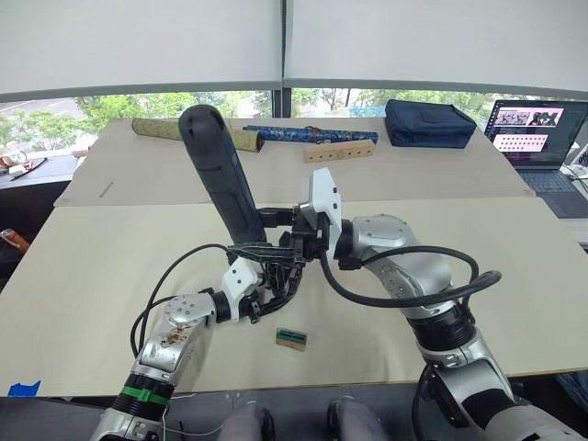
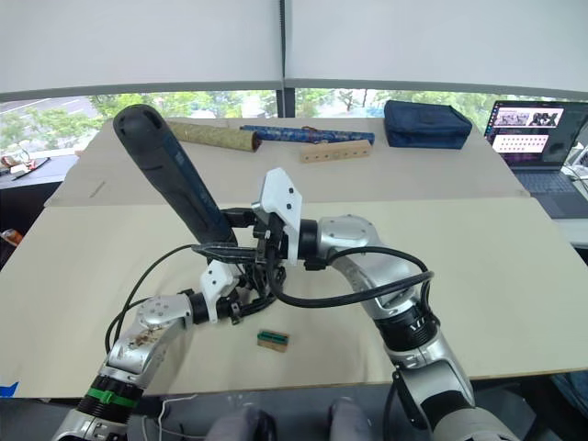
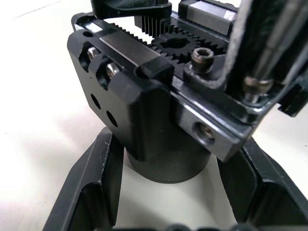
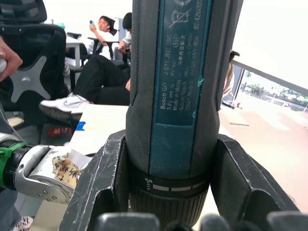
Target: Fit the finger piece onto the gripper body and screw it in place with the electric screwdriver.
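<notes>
Screwdriver point(image 4: 175, 96), judged rigid, top-heavy and best gripped at its collar, is clamped between right gripper point(image 4: 168, 192) jaws; gripper body point(image 3: 159, 110), stiff, is pinched by its cylindrical base between left gripper point(image 3: 166, 192) jaws.

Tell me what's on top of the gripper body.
On the gripper body, exposed black gears, a toothed rack and screw heads show. The electric screwdriver bears down there; its bit tip and the finger piece can't be made out.

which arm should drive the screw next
The right. The right gripper already clamps the electric screwdriver, angled down toward the gripper body. The left gripper has its fingers around that body's cylindrical base, so it looks better kept there, steadying it.
</notes>
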Motion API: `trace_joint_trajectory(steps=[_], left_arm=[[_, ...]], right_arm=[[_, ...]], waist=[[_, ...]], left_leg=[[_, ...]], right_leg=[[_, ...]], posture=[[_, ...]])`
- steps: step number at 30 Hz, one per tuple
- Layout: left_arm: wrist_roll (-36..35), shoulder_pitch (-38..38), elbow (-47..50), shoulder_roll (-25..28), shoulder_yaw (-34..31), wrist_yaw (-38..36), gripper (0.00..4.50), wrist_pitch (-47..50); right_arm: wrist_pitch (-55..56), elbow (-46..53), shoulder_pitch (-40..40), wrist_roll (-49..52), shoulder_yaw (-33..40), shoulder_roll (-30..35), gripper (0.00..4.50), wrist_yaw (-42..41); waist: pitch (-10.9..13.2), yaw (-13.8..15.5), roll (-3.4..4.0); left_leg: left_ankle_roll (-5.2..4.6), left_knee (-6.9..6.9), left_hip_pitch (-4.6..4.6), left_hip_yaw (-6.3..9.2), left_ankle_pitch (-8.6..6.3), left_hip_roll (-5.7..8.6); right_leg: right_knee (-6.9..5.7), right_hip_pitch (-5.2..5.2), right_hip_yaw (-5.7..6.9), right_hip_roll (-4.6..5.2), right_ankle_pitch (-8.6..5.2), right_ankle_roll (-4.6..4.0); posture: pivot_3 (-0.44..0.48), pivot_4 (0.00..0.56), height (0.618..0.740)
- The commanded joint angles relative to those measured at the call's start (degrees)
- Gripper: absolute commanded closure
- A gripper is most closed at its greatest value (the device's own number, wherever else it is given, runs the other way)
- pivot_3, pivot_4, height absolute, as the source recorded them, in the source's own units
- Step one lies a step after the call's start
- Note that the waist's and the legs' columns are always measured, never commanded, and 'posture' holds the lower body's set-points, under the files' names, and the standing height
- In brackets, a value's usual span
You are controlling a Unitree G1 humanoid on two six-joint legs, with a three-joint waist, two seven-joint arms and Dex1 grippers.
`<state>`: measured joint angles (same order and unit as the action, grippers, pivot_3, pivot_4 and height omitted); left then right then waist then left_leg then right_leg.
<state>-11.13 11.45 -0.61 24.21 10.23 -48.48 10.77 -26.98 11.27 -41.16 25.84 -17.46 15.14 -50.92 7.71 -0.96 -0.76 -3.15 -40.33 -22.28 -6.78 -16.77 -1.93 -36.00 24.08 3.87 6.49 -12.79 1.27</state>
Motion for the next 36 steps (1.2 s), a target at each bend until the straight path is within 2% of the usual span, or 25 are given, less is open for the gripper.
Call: trace_joint_trajectory(steps=[1, 15, 36], left_arm=[[0.3, -2.0, -1.1, 0.2, 1.8, -1.0, 2.21, 2.1], [0.1, -2.5, -0.7, 0.3, 1.7, -0.8, 2.21, 2.5], [-0.6, -2.9, -0.1, 0.1, 1.1, -0.5, 2.21, 3.3]], right_arm=[[-2.5, -3.3, 1.8, -3.3, -1.6, 1.7, 2.58, 0.9], [-0.1, -7.5, 5.6, -4.9, -1.9, 2.6, 2.58, 1.2], [4.7, -6.9, 8.9, -5.3, -3.2, 3.5, 2.58, -1.6]], waist=[[-0.1, 0.0, 0.0], [-1.0, 0.0, 0.26], [-1.2, 0.0, 0.28]], left_leg=[[0.0, 0.03, 0.01, 0.0, 0.0, 0.0], [-0.07, 0.5, 0.34, -0.01, -0.04, 0.0], [-0.09, 0.63, 0.56, 0.02, -0.07, -0.04]], right_leg=[[0.0, 0.01, 0.0, 0.0, -0.01, -0.01], [0.05, -0.1, 0.0, 0.0, -0.09, -0.15], [0.1, -0.23, 0.0, 0.04, -0.15, -0.26]], posture=[[0.0, 0.15, 0.74], [0.0, 0.15, 0.74], [0.0, 0.15, 0.74]])
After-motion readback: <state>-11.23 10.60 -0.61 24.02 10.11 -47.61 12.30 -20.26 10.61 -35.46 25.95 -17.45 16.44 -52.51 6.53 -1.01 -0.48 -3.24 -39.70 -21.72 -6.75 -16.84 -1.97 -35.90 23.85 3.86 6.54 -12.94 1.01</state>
